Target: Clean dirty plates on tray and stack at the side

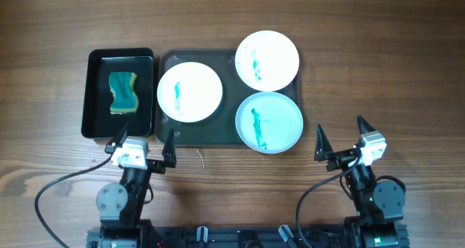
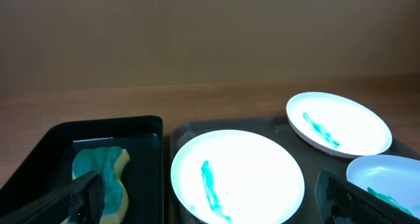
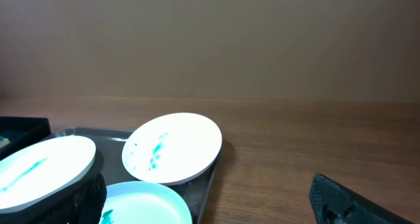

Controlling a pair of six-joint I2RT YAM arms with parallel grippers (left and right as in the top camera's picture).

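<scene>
The dark tray (image 1: 229, 135) holds three plates, each with a teal smear. A white plate (image 1: 189, 92) lies at its left, a white plate (image 1: 267, 60) at the far right, and a pale blue plate (image 1: 269, 121) at the near right. The plates also show in the left wrist view: white (image 2: 236, 175), white (image 2: 338, 123), pale blue (image 2: 387, 178). In the right wrist view they are white (image 3: 172, 148), white (image 3: 46, 163) and pale blue (image 3: 147, 203). My left gripper (image 1: 143, 142) is open and empty just in front of the tray's near left corner. My right gripper (image 1: 340, 136) is open and empty, to the right of the tray.
A black tub (image 1: 120, 94) stands left of the tray with a teal and yellow sponge (image 1: 123, 93) in it; the sponge also shows in the left wrist view (image 2: 102, 178). Bare wooden table (image 1: 378, 66) lies right of the tray and behind it.
</scene>
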